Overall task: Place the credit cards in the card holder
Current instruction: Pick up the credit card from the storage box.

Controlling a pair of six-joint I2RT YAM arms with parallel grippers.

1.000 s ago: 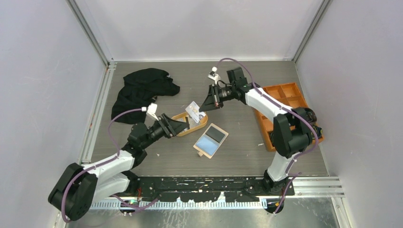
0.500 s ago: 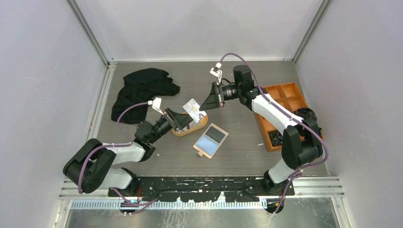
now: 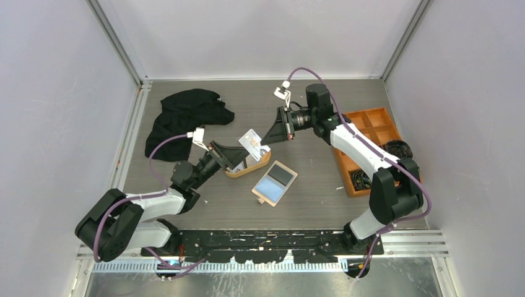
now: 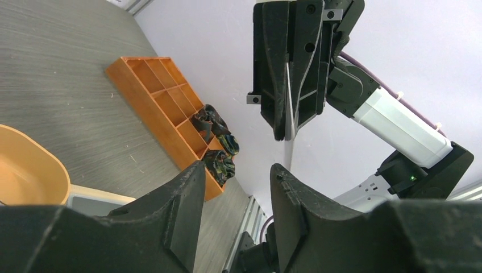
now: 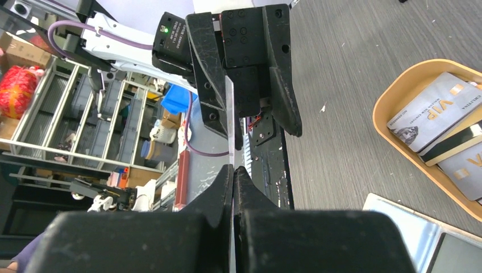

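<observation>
Crumpled black cloth [image 3: 186, 117] and a rigid orange compartment box [image 3: 374, 124] flank the bench [image 3: 309, 198]. The right hand [image 5: 233, 170] pinches a thin pale card [image 5: 229, 114]; the left hand [image 4: 236, 170] is partly open near it.

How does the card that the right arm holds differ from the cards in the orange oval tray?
The held card is up in the air, pinched at one edge by the fingers of the right gripper; the tray cards rest inside the orange tray, and nothing grips them. The held card is alone and tilted; the tray cards lie down and overlap. Both are pale, thin, rectangular cards.
</observation>
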